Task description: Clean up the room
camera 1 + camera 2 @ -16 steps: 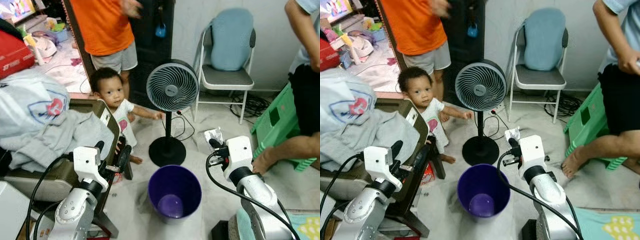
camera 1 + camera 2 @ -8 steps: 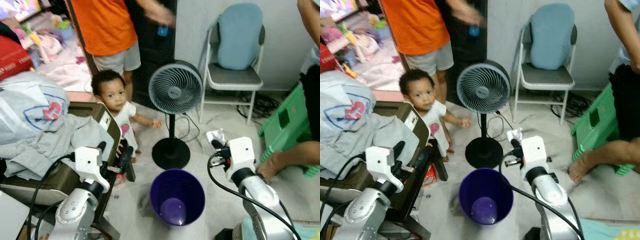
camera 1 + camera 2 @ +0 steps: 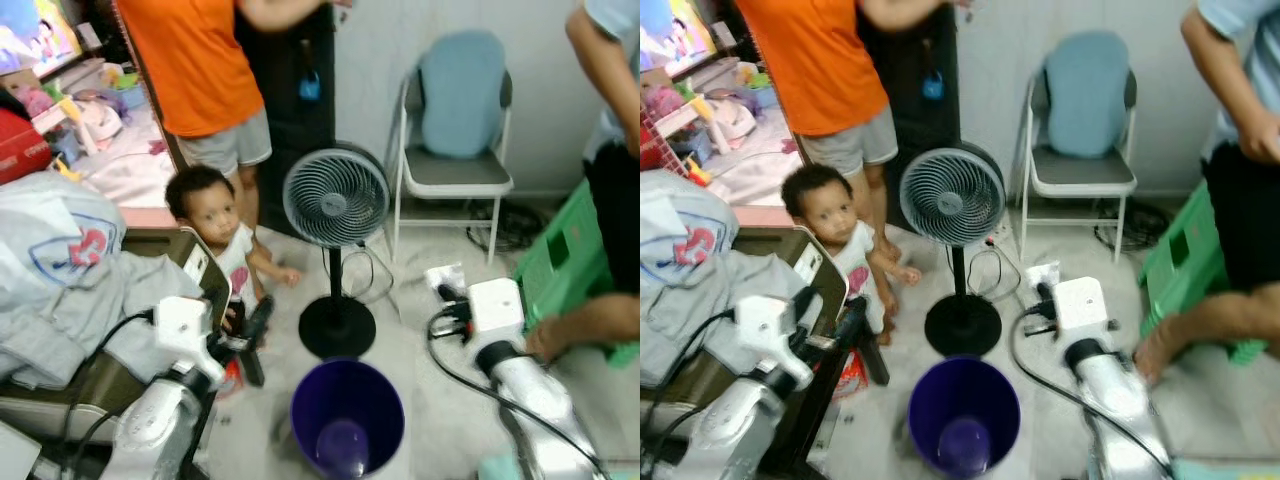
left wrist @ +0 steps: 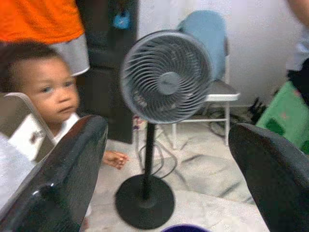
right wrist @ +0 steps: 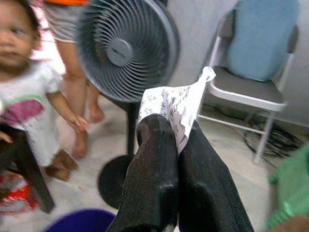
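A: What is the right gripper (image 5: pixel 176 145) doing?

B: Its two glossy black fingers are pressed together on a crumpled scrap of white paper (image 5: pixel 176 104) with small dark print. In the left eye view the scrap sits at centre right, above and to the right of the bin.

A: Describe the bin.

B: One round purple plastic bin (image 3: pixel 347 418), smooth-walled and open-topped, stands on the pale, mottled floor (image 3: pixel 430 400) at the bottom centre.

A: And the left gripper (image 3: pixel 240 335)?

B: Its fingers are spread wide, holding nothing; in the left wrist view the fan shows in the gap between them.

A: One fan?

B: One, a grey pedestal fan (image 3: pixel 336 198) with a round slatted grille on a thin pole and a flat black disc base, just behind the bin.

A: Furniture?

B: One metal folding chair (image 3: pixel 452 170) with a grey seat and a blue cushion against its back, upper right. A green plastic stool (image 3: pixel 555 265) is at the right edge.

A: People?

B: Three: a small child (image 3: pixel 215 225) in a white top left of the fan, one in an orange shirt (image 3: pixel 195 60) behind, one seated at right. Grey cloth (image 3: pixel 80 300) is heaped at left.
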Motion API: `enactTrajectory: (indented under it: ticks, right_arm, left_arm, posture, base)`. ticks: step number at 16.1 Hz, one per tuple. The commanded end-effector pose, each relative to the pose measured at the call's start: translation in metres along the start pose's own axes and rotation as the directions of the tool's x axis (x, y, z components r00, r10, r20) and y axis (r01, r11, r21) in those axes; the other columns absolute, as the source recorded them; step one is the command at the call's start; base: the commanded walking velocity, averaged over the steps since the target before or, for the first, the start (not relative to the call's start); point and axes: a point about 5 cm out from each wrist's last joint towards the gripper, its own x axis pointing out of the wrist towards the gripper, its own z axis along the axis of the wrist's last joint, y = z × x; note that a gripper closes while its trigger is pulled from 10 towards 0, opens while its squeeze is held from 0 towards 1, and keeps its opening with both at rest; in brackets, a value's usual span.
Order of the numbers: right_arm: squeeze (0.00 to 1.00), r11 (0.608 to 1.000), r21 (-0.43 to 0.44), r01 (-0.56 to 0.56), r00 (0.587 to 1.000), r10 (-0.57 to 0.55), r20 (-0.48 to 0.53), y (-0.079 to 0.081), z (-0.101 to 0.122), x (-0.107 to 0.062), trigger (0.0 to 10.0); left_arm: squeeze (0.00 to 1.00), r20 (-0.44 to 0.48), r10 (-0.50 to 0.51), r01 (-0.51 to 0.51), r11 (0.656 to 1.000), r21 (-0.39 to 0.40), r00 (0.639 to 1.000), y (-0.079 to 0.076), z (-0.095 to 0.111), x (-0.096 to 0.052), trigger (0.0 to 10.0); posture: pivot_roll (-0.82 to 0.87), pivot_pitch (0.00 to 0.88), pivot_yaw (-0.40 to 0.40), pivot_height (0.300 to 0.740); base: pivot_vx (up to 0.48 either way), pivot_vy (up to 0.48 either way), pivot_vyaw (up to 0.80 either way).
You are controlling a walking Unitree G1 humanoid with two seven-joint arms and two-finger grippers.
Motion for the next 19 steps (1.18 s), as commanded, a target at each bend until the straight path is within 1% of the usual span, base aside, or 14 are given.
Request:
enactTrajectory:
  ticks: [1, 3, 7, 9, 11, 13, 15, 16, 17, 18, 19]
  right_arm:
    - [0.0, 1.0, -0.016, -0.005, 1.0, 0.006, 0.025, 0.0, 0.007, 0.002, 10.0]
    - [0.0, 1.0, -0.018, -0.004, 1.0, 0.005, 0.024, 0.0, 0.007, 0.002, 10.0]
    - [0.0, 1.0, -0.02, 0.003, 1.0, -0.003, 0.03, 0.0, 0.009, 0.003, 10.0]
    - [0.0, 1.0, -0.016, 0.014, 1.0, -0.014, 0.027, 0.0, 0.01, 0.007, 10.0]
    - [0.0, 1.0, 0.017, 0.025, 0.999, -0.025, 0.036, 0.003, 0.015, 0.013, 10.0]
    - [0.0, 0.999, 0.04, 0.026, 0.999, -0.027, 0.039, 0.006, 0.016, 0.015, 10.0]
    - [0.0, 0.992, 0.128, 0.019, 0.999, -0.023, 0.026, 0.022, 0.021, 0.024, 10.0]
    - [0.0, 0.992, 0.128, 0.019, 0.999, -0.023, 0.026, 0.022, 0.021, 0.024, 10.0]
    - [0.0, 0.985, 0.17, 0.016, 1.0, -0.011, -0.029, 0.036, 0.015, 0.027, 10.0]
    - [0.0, 0.981, 0.191, 0.02, 0.996, -0.004, -0.086, 0.046, 0.006, 0.026, 10.0]
    - [0.0, 0.978, 0.207, 0.03, 0.992, -0.003, -0.129, 0.051, 0.001, 0.027, 10.0]
  left_arm:
    - [0.0, 0.004, -0.005, 0.005, 1.0, 0.007, 1.0, 0.001, 0.003, 0.002, 10.0]
    - [0.0, 0.0, 0.002, -0.002, 1.0, 0.007, 1.0, 0.001, 0.002, 0.002, 10.0]
    - [0.0, -0.012, 0.007, -0.007, 1.0, 0.002, 1.0, 0.002, 0.0, 0.001, 10.0]
    - [0.0, -0.02, -0.003, 0.003, 1.0, 0.004, 1.0, 0.002, -0.001, 0.002, 10.0]
    - [0.0, -0.014, -0.004, 0.004, 1.0, 0.017, 1.0, 0.005, 0.003, 0.006, 10.0]
    - [0.0, -0.014, -0.001, 0.001, 1.0, 0.024, 1.0, 0.007, 0.004, 0.006, 10.0]
    - [0.0, -0.021, 0.007, -0.006, 0.999, 0.046, 1.0, 0.015, 0.008, 0.004, 10.0]
    - [0.0, -0.021, 0.007, -0.006, 0.999, 0.046, 1.0, 0.015, 0.008, 0.004, 10.0]
    - [0.0, -0.036, 0.002, 0.0, 0.998, 0.062, 0.999, 0.018, 0.009, -0.002, 10.0]
    - [0.0, -0.053, -0.003, 0.006, 0.998, 0.068, 0.999, 0.02, 0.008, -0.007, 10.0]
    - [0.0, -0.064, -0.006, 0.011, 0.998, 0.07, 0.998, 0.02, 0.007, -0.01, 10.0]
  posture:
    - [-0.18, 0.0, 0.043, 0.74]
    - [-0.19, 0.0, 0.045, 0.74]
    - [-0.19, 0.0, 0.049, 0.74]
    - [-0.19, 0.0, 0.056, 0.74]
    - [-0.19, 0.0, 0.068, 0.74]
    - [-0.19, 0.002, 0.073, 0.74]
    - [-0.17, 0.025, 0.088, 0.74]
    - [-0.17, 0.025, 0.088, 0.74]
    - [-0.15, 0.041, 0.098, 0.74]
    - [-0.15, 0.051, 0.104, 0.74]
    - [-0.14, 0.056, 0.109, 0.74]
  base:
    - [0.33, 0.0, 0.0]
    - [0.274, 0.0, 0.0]
    - [0.0, 0.0, 0.0]
    - [0.0, 0.0, 0.0]
    - [0.0, 0.0, 0.0]
    - [0.0, 0.0, 0.0]
    - [0.0, 0.0, 0.0]
    - [0.0, 0.0, 0.0]
    - [0.0, 0.0, 0.0]
    - [0.0, 0.0, 0.0]
    - [0.0, 0.0, 0.0]
